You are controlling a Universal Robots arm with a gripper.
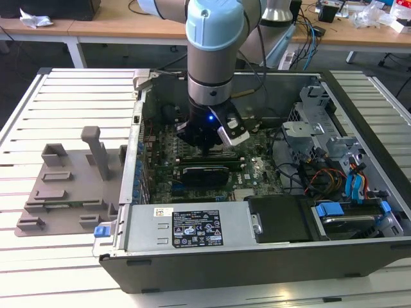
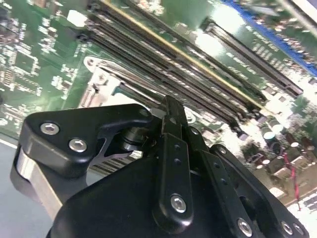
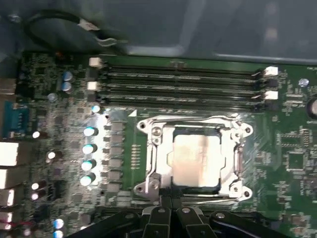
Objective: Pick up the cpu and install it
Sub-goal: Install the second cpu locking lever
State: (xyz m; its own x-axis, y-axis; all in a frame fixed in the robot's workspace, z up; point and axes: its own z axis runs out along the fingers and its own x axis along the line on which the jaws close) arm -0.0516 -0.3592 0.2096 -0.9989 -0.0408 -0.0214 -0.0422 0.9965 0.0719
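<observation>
In the first wrist view the cpu [image 3: 195,159] lies flat and square inside the metal socket frame [image 3: 237,163] on the green board [image 3: 292,163], just beyond the tips of the claw [image 3: 171,212], whose fingers appear pressed together and pinching nothing.

White slatted table [image 1: 70,96]: open computer case [image 1: 257,256] on it, grey fixture plate [image 1: 67,192] just beside.
</observation>
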